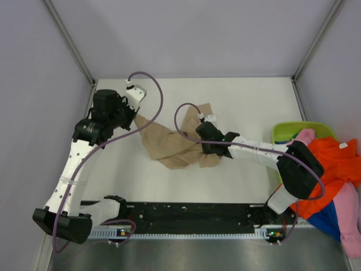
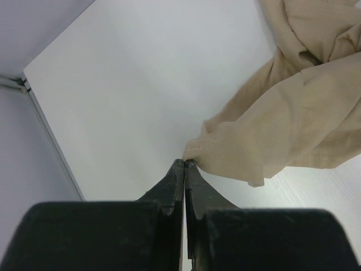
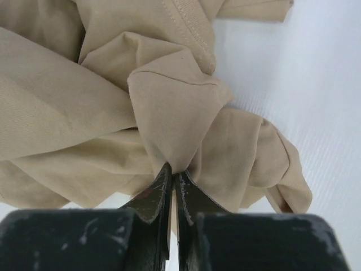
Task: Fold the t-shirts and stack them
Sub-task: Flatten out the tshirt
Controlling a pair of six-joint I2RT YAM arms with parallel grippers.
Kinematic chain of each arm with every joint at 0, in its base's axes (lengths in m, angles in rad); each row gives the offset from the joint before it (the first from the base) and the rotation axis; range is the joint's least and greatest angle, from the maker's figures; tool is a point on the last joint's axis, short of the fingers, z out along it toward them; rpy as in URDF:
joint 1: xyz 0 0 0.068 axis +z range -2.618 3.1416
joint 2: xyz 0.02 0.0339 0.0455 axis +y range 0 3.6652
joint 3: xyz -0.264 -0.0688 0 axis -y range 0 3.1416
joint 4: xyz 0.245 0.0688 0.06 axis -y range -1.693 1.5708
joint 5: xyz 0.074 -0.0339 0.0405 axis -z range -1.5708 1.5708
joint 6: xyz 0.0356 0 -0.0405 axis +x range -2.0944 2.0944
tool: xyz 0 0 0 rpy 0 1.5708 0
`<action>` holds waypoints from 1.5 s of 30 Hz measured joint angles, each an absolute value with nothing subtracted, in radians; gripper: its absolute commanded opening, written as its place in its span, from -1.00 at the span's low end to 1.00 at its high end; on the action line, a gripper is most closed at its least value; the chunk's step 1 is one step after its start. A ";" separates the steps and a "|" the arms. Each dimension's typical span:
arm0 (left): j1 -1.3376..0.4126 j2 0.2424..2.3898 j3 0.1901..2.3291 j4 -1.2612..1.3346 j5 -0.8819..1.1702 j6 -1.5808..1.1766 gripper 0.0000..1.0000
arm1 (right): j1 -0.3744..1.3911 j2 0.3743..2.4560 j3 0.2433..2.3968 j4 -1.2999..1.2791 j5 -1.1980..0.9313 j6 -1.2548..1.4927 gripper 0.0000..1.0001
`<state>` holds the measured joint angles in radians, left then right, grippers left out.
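The tan t-shirt (image 1: 169,144) lies crumpled on the white table, stretched between both grippers. My left gripper (image 1: 135,116) is shut on its hemmed edge (image 2: 206,148) at the shirt's upper left, with the pinch showing in the left wrist view (image 2: 185,162). My right gripper (image 1: 207,148) is shut on a bunched fold (image 3: 169,135) at the shirt's right side, with the pinch showing in the right wrist view (image 3: 174,172). The orange t-shirt (image 1: 330,164), the pink t-shirt (image 1: 350,217) and the blue t-shirt (image 1: 324,221) hang over the basket at the right.
The lime-green basket (image 1: 282,132) stands at the table's right edge. Grey walls enclose the table (image 1: 237,107) on the left, back and right. Purple cables (image 1: 161,101) loop over both arms.
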<state>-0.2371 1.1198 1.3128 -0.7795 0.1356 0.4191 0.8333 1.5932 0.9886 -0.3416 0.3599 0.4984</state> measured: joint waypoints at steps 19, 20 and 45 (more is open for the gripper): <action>0.110 1.558 1.710 -0.630 0.049 0.407 0.24 | 0.715 1.309 1.016 -0.270 0.081 0.388 -1.00; 0.110 1.667 1.736 -0.614 0.058 0.395 0.38 | 0.680 1.322 1.017 -0.270 0.027 0.397 -1.00; -0.053 1.126 0.610 -0.788 0.146 1.206 0.54 | 0.540 1.325 1.017 -0.275 -0.088 0.414 -1.00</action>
<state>-0.0532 1.1259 0.6098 -0.7876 0.1455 1.2057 0.5404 1.3251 1.0168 -0.2752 -0.0875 0.4137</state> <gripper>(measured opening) 0.776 0.008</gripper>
